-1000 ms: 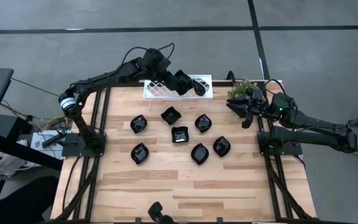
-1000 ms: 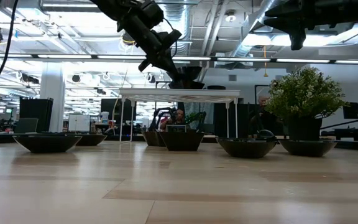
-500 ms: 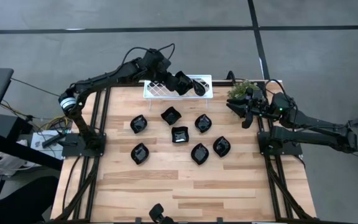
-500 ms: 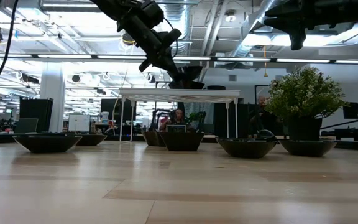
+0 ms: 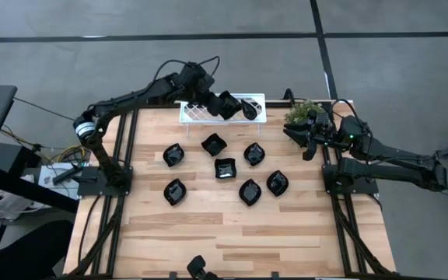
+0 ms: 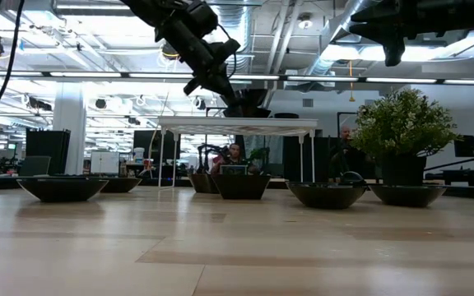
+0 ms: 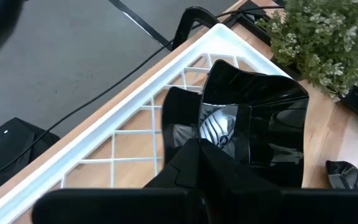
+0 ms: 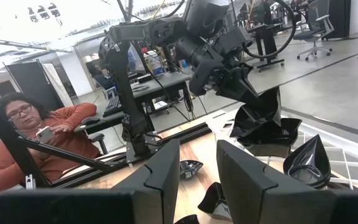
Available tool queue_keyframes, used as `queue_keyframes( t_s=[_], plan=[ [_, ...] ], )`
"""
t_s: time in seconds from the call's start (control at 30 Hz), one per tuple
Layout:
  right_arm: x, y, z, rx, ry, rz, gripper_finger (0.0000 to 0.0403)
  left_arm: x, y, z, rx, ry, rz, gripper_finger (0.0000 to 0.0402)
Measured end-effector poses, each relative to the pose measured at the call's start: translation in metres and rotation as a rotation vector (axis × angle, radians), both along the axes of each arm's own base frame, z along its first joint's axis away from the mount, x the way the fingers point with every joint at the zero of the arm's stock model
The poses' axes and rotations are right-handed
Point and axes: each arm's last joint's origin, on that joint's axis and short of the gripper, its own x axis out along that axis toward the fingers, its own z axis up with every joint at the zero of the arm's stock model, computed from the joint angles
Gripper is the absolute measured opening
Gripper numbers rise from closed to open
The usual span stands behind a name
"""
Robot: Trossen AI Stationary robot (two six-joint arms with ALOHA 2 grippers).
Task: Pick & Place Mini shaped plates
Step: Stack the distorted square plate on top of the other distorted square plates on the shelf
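My left gripper (image 5: 224, 103) is at the table's far edge, shut on a glossy black wavy-edged square plate (image 7: 253, 118) over the white lattice tray (image 5: 195, 113). A second black plate (image 5: 249, 106) lies in the tray's right end and also shows in the right wrist view (image 8: 309, 158). Several more black plates rest on the table, among them one at the left (image 5: 173, 155), one in the middle (image 5: 225, 168) and one at the right (image 5: 277, 183). My right gripper (image 5: 307, 145) is open and empty, raised beside the plant at the far right. My left gripper pinches the plate's rim (image 7: 219, 155) on the side nearest the gripper between its two fingers, slanting down from the table's left. The plate (image 8: 263, 124) sits tilted in the hold, just over the tray. I cannot tell whether its lower edge touches the lattice.
A potted green plant (image 5: 306, 113) stands at the far right corner, next to the tray's end. The tray stands on thin legs (image 6: 237, 125) above the tabletop. A seated person (image 8: 42, 137) shows beyond the table's left side. The nearest third of the wooden table (image 5: 232, 233) holds no plates.
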Motion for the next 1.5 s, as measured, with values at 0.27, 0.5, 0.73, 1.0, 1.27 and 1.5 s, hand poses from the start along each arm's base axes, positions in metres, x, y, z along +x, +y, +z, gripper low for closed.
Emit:
queue_keyframes(
  t_s=[0.27,0.5,0.73,1.0,1.27,1.5],
  plan=[
    [0.0,0.0,0.0,0.007,-0.002,0.0,0.0102,0.0,0.0,0.0,0.005,-0.006,-0.001,0.003],
    [0.0,0.0,0.0,0.008,-0.002,0.0,0.0102,0.0,0.0,0.001,0.006,-0.006,-0.002,0.0081],
    [0.0,0.0,0.0,0.008,-0.002,0.0,0.0102,-0.015,-0.011,0.027,-0.007,-0.019,-0.006,0.011],
    [0.0,0.0,0.0,0.008,-0.002,0.002,0.0102,-0.046,-0.088,0.025,-0.066,0.013,-0.074,0.0107],
    [0.0,0.0,0.0,0.008,-0.002,0.002,0.0102,-0.061,-0.145,-0.008,-0.136,-0.135,-0.031,0.0106],
    [0.0,0.0,0.0,0.011,-0.004,0.003,0.0102,-0.06,-0.171,-0.027,-0.187,-0.139,0.008,0.0113]
  ],
)
